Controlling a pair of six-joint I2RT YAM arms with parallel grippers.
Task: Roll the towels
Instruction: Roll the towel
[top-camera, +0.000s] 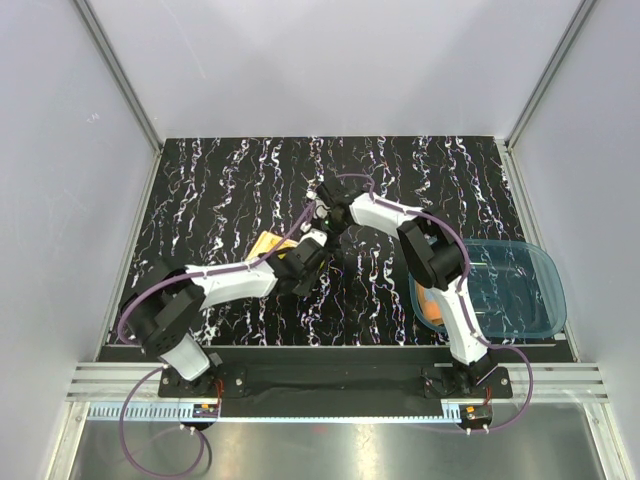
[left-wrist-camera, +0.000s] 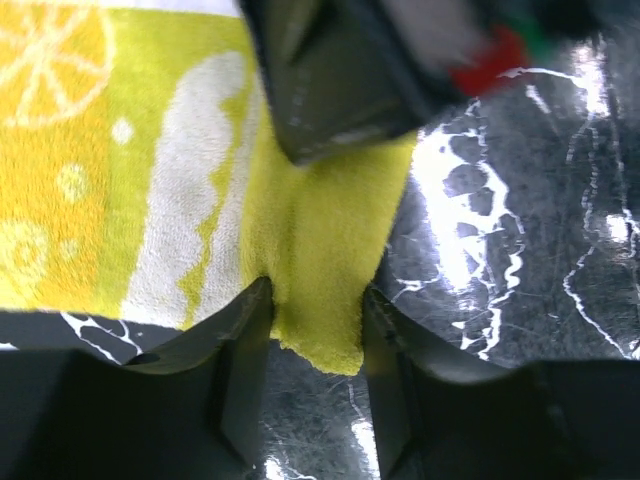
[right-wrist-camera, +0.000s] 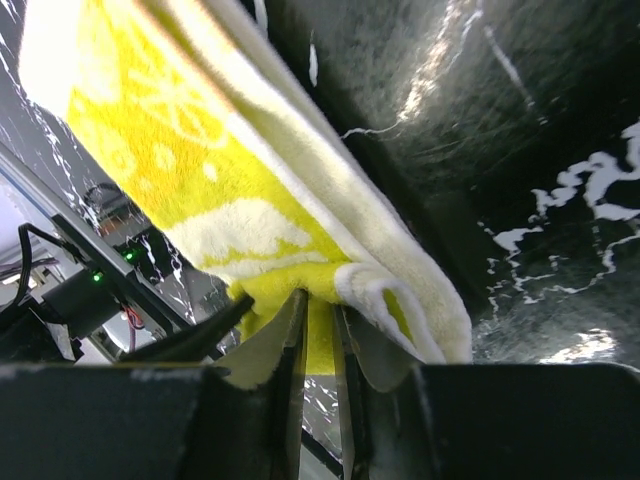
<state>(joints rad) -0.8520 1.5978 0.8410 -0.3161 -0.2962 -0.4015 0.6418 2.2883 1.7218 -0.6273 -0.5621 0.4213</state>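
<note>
The yellow towel (left-wrist-camera: 110, 150), patterned in white and orange-yellow, lies mid-table and peeks out beside the arms (top-camera: 268, 245). My left gripper (left-wrist-camera: 317, 295) is closing on one plain yellow corner, and the cloth bunches between its fingers (left-wrist-camera: 385, 350). My right gripper (right-wrist-camera: 318, 300) is shut on a thin fold of the same towel (right-wrist-camera: 200, 170), with a rolled white-edged hem lying over its right finger. Both grippers meet over the towel, left (top-camera: 300, 262) and right (top-camera: 322, 222). A patch of the orange towel (top-camera: 432, 312) shows inside the tray, mostly hidden by the right arm.
A translucent blue plastic tray (top-camera: 520, 290) sits at the right edge of the black marbled table (top-camera: 220, 180). The right arm's elbow (top-camera: 432, 250) overhangs the tray's left side. White walls and metal rails close in the table on three sides.
</note>
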